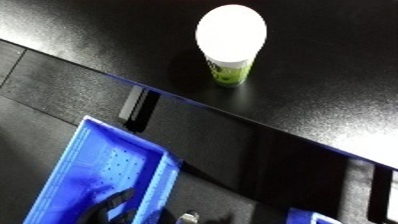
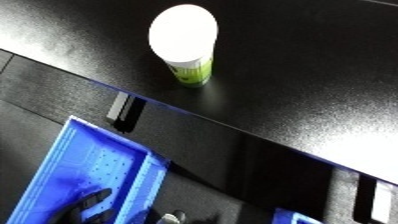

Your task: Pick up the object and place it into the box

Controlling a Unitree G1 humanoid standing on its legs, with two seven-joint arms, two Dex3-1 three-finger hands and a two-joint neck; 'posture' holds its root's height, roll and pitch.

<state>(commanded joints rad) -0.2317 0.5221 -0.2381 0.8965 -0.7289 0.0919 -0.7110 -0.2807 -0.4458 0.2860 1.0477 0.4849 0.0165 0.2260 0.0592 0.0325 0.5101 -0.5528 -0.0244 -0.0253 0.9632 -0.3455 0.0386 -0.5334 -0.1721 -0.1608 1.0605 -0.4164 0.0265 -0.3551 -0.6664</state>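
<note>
The cup (image 1: 230,42), a green-labelled container with a broad white lid, is standing upright on the black table (image 1: 338,75), well back from the table's near edge, and nothing is touching it. It is sitting on its narrow base with the wide lid facing the camera, which suggests a grasp around the body below the lid would suit it better than one from above. Below the table's edge, at a lower level, the blue bin (image 2: 98,165) is waiting with its open top facing up, placed so the cup can be carried forward over the edge and lowered in. Dark finger-like shapes are showing inside the bin's lower part in both views; they may belong to the left hand (image 2: 89,200), but whether its fingers are straight or curled cannot be told, and it appears to be holding nothing of the task. The right hand is not showing in either view. The pickup has not yet begun.
</note>
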